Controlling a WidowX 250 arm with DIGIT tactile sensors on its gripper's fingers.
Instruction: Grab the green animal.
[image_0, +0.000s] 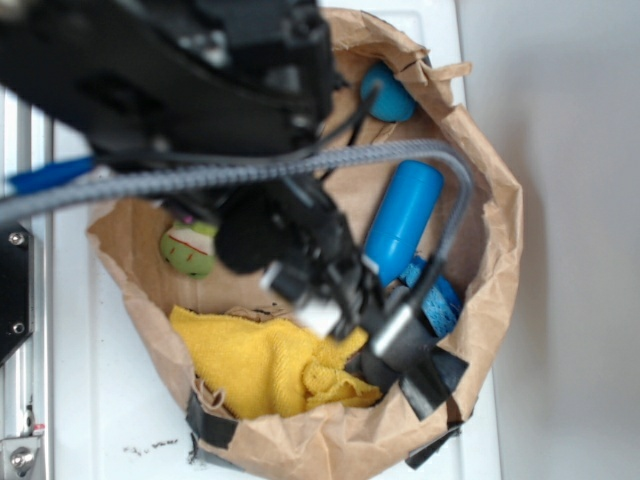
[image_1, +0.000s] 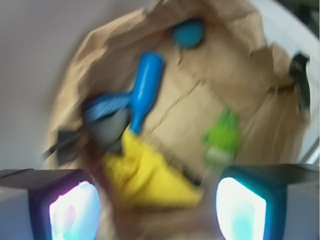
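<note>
From the exterior view, the small fuzzy lime-green plush animal (image_0: 188, 248) lies at nine o'clock inside the crumpled brown paper bag (image_0: 500, 210), hard by its wall; descend steeply.

The wrist view shows the gripper (image_1: 157, 212) spread wide, holding nothing, with the animal (image_1: 222, 137) at two o'clock, bare floor around it, and the crumpled yellow cloth towel (image_1: 145, 172) nearer.

No readable text, label, brand, number or sign anywhere; wrist view too blurred to tell; faint dark specks on white tabletop (image_0: 100, 420) near bottom edge in exterior view, not legible as writing
</note>
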